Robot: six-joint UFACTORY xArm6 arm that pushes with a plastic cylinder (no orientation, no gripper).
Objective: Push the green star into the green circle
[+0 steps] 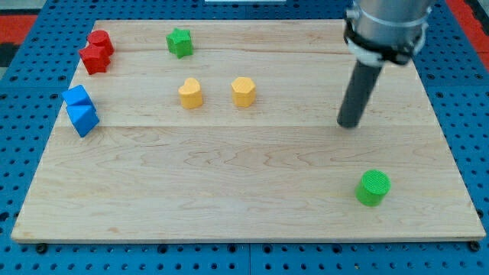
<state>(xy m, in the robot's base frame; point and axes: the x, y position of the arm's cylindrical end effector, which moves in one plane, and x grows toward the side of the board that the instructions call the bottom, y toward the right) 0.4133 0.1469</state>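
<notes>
The green star [179,41] lies near the board's top edge, left of centre. The green circle [373,187], a short cylinder, stands at the lower right of the board. My tip [349,124] rests on the board at the right, above and slightly left of the green circle and far to the right of the green star. It touches no block.
Two red blocks [96,52] sit together at the top left. Two blue blocks [80,110] sit together at the left edge. A yellow block [190,93] and a yellow hexagon [243,91] lie below the green star. The wooden board [244,214] ends on a blue pegboard.
</notes>
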